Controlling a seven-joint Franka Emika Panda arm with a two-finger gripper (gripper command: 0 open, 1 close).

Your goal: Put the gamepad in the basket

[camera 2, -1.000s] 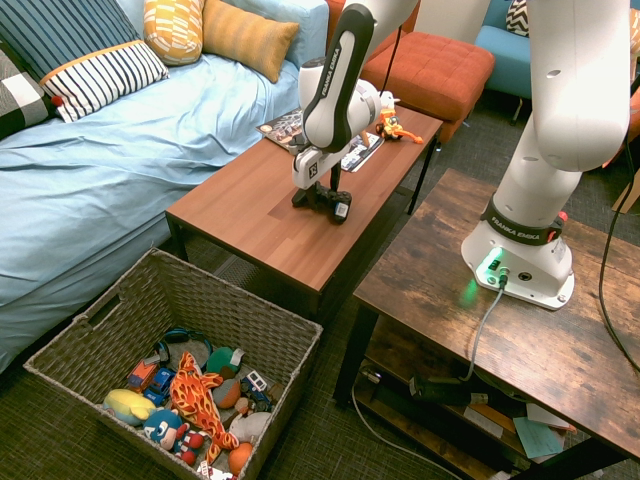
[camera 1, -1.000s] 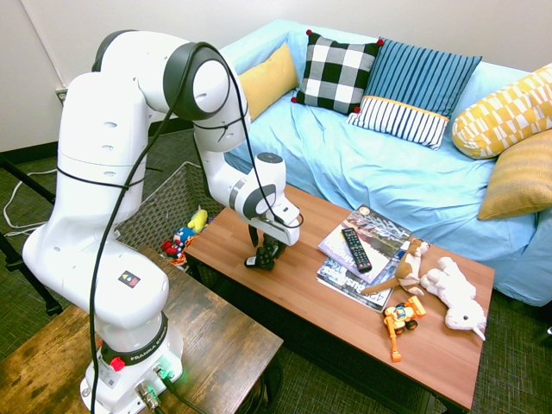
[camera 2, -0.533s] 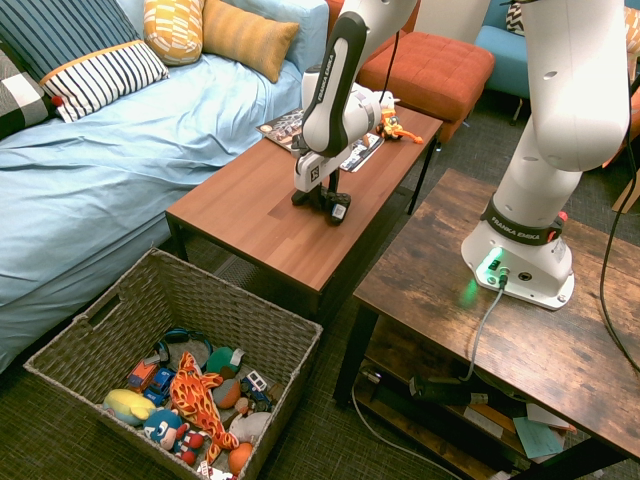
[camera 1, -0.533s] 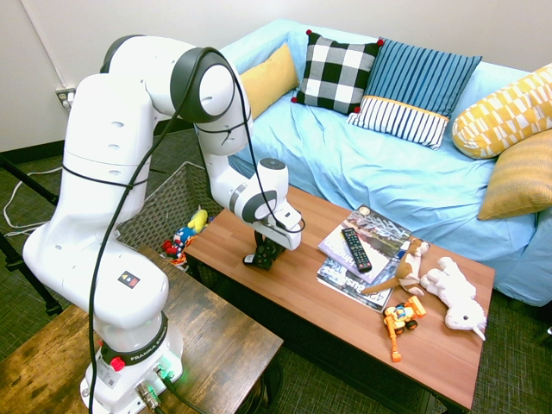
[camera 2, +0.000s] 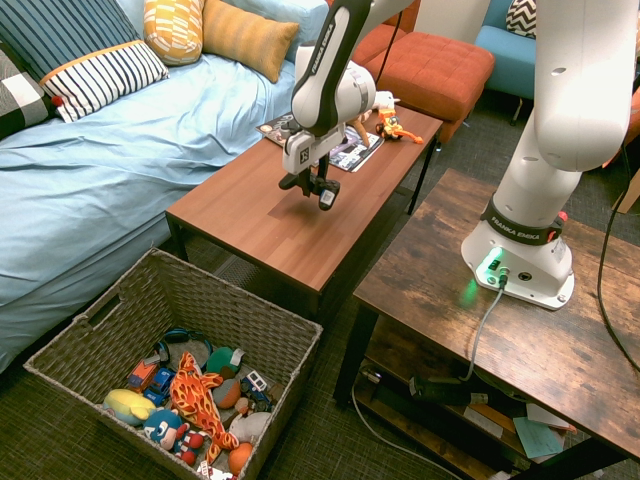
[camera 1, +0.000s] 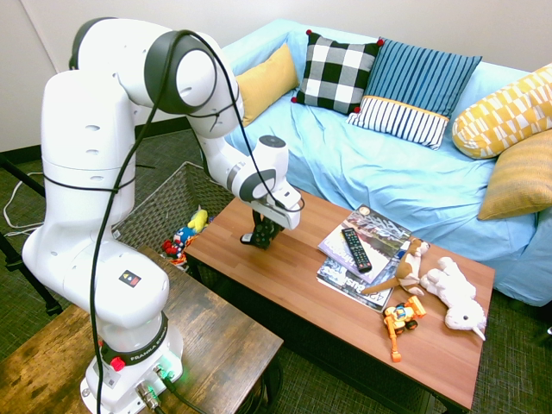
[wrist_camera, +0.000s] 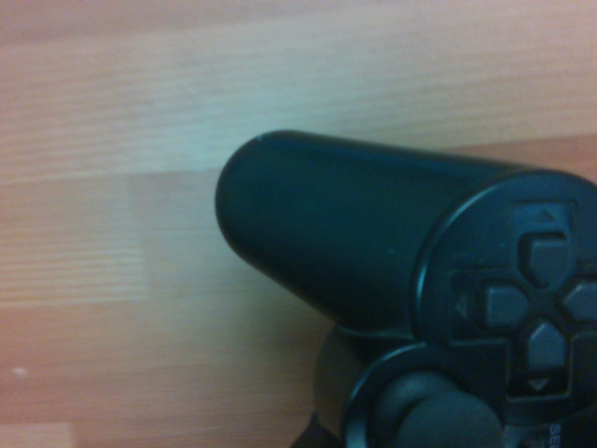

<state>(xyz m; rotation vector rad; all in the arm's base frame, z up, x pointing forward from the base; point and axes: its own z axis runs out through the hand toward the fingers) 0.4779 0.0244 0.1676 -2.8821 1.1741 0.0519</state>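
One pick done, one drop left. Reading the first exterior view left to right: basket [camera 1: 164, 210] sits on the floor at the left end of the coffee table [camera 1: 293, 285], already holding a pile of toys, no gamepad in it yet. Next, gripper [camera 1: 260, 235] pointing straight down, clamped on the gamepad [camera 1: 259, 236], which hangs clear of the tabletop; the second exterior view shows a gap and a shadow under it. Wrist view agrees: a handle, d-pad and thumbstick fill the frame with blurred wood behind. Right of that, the remote [camera 1: 355, 248] lies on a stack of magazines [camera 1: 360, 250], then a toy digger [camera 1: 400, 321] and two plush animals [camera 1: 440, 280] at the far end, well apart from the arm.

Progress, my read: grasp and lift look secure, roughly halfway. Left to do: carry the gamepad past the table's end, get over the basket opening, let go. Grip sits off to one side of the pad, so it could swing or slip in transit.
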